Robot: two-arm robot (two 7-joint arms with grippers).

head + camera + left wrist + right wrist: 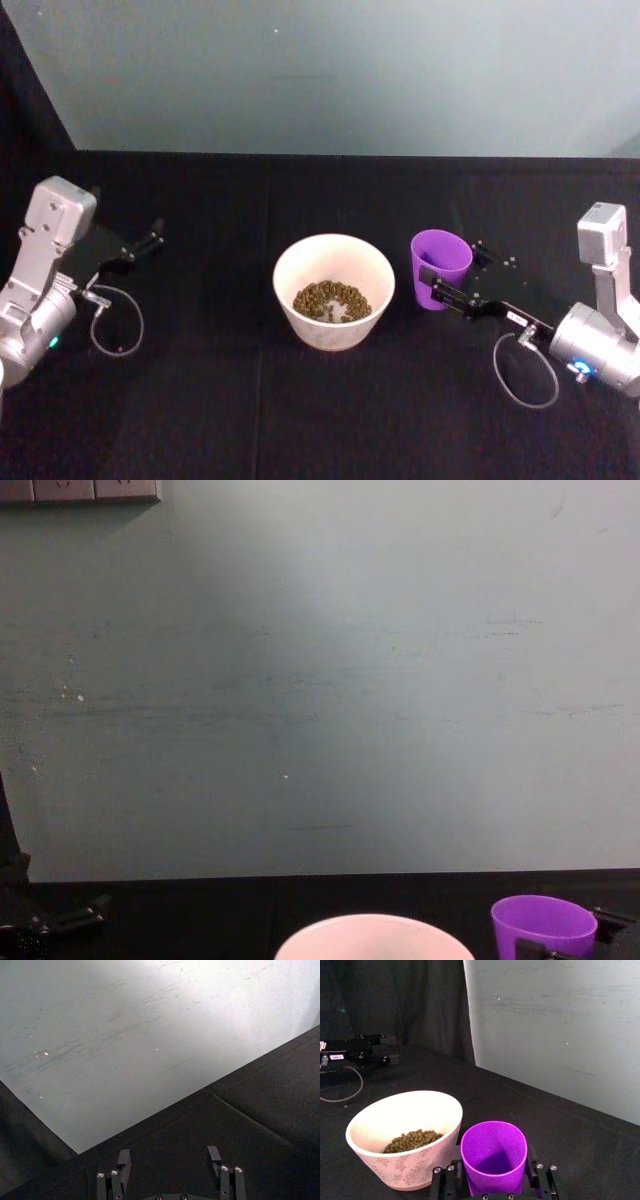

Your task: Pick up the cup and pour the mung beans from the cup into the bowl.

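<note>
Cup: a small purple tumbler, upright a little above the black worktop, just right of the bowl and close beside it; in the right wrist view its inside looks empty.
Bowl: wide and pale, near the middle of the worktop; a faint leafy pattern shows on its outer wall in the right wrist view.
Mung beans: a greenish-brown heap lying in the bottom of the bowl.
Right hand: reaches in from the right at cup level, one dark finger on each side of the cup's body; in the right wrist view the fingers lie against the cup's wall, pinching it.
Left hand: out at the left of the worktop, well apart from the bowl, hovering over bare cloth; its fingers are spread with nothing between them.
Wall: plain grey-green, behind the worktop's far edge.
</note>
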